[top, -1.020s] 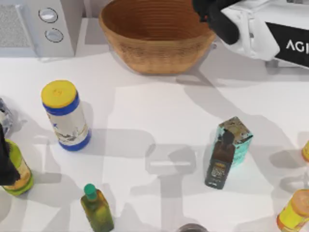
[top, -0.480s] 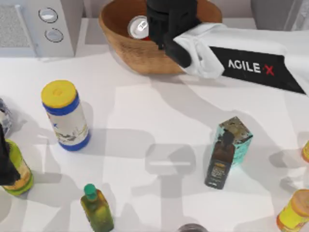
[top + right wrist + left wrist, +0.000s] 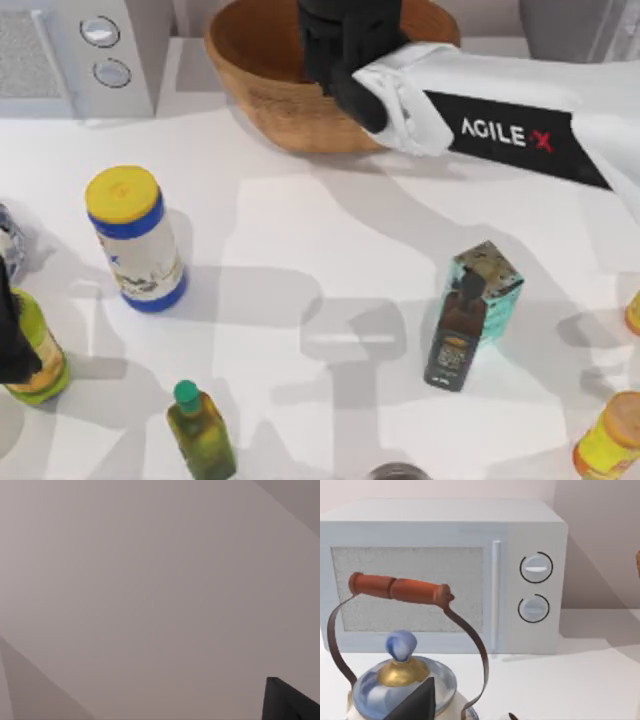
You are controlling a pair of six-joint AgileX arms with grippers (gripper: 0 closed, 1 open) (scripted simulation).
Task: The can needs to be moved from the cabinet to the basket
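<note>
The brown wicker basket (image 3: 270,95) stands at the back middle of the table in the top view. My right arm reaches in from the right, and its black right gripper (image 3: 338,42) hangs over the inside of the basket, covering much of the bowl. The can is hidden. A corner of the grey cabinet (image 3: 565,25) shows at the back right, behind the arm. My left gripper (image 3: 10,340) is parked at the table's left edge, beside a yellow-green bottle.
A grey microwave (image 3: 70,55) with two knobs sits at the back left. On the table stand a yellow-lidded, blue-banded cylinder (image 3: 135,238), a green bottle (image 3: 200,430), a dark bottle against a teal box (image 3: 470,310) and orange bottles (image 3: 610,435). The left wrist view shows a kettle (image 3: 402,680).
My right arm swung left from the back right corner to over the basket. Half a second ago the can's silver top showed beside the gripper inside the basket; now that spot shows only the basket's inside.
</note>
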